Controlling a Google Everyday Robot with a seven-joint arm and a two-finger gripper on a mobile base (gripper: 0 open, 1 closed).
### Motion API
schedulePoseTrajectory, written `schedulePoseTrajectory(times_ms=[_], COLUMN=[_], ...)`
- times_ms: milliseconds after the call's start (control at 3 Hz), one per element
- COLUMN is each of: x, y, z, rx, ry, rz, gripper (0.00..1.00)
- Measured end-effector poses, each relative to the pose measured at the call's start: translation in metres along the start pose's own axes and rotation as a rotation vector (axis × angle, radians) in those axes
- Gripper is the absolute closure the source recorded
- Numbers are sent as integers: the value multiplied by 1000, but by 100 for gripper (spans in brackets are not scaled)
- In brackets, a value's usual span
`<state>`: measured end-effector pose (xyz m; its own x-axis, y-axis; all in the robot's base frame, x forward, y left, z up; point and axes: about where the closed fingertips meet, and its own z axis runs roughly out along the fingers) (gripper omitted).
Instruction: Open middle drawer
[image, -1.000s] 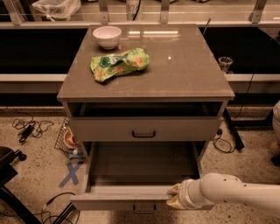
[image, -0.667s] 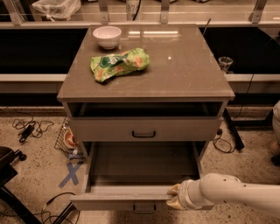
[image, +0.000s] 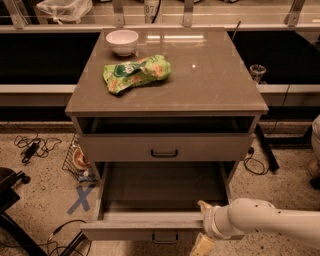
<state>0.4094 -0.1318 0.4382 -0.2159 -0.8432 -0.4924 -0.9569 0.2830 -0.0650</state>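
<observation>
- Presently my gripper (image: 203, 225) sits below the front edge of the bench (image: 210, 85), right of centre, open across the front panel of the middle drawer (image: 145, 231).
- That drawer stands pulled far out beyond that edge.

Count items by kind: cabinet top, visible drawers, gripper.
bowl: 1, white, on the cabinet top
snack bag: 1, green, on the cabinet top
drawers: 2, upper drawer and pulled-out middle drawer
gripper: 1, at the middle drawer's front, right side
total: 5

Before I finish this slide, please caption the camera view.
Gripper at the front of the pulled-out middle drawer.
</observation>
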Motion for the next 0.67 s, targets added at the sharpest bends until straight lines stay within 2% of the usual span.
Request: schedulePoseTrajectory(times_ms=[333,667], x=[-2,-12], y=[-2,-8], z=[-9,-34], rx=[7,42], ry=[18,81], rz=[-1,-18], gripper=[0,18])
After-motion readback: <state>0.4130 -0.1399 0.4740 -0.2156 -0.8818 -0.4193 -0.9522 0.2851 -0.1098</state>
